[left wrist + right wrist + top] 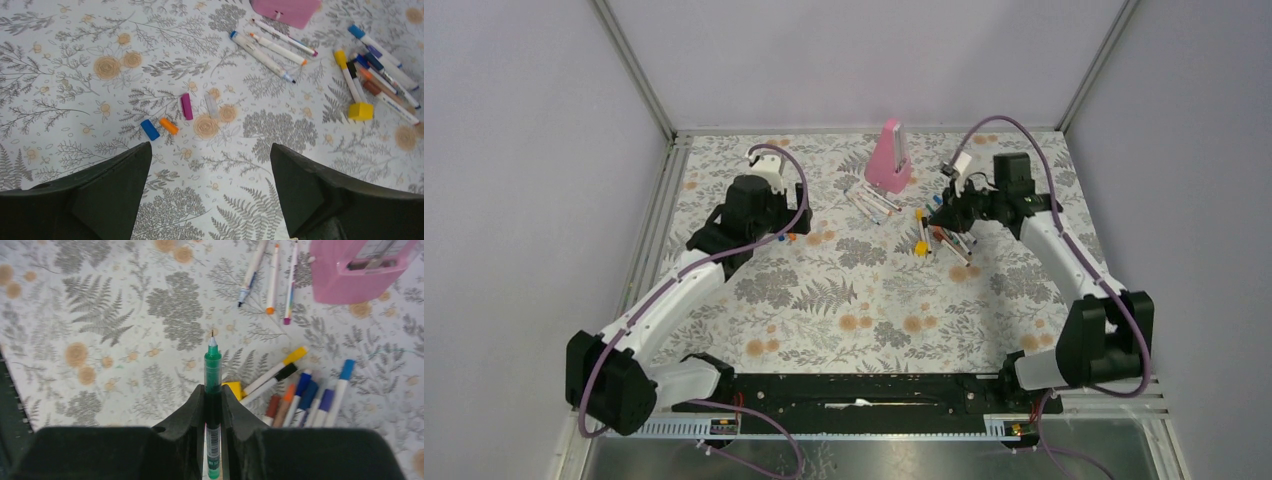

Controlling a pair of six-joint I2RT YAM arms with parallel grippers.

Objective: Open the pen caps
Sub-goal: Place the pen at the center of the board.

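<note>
Four loose pen caps lie in a short row on the flowered cloth: blue (149,129), orange (169,126), purple (186,106) and a clear one (212,105). My left gripper (210,146) hangs just short of them, open wide with nothing between its fingers; in the top view this gripper (782,230) is over the same spot. My right gripper (213,390) is shut on a green pen (212,365) whose bare tip points forward, uncapped. A yellow block (232,387) lies right under it. Several capped pens (380,70) are heaped beside it.
A tall pink wedge (889,155) stands at the back centre. Three uncapped white pens (272,47) lie in front of it. The heap of capped pens (949,240) sits below the right gripper (939,212). A metal rail (654,225) edges the table's left side.
</note>
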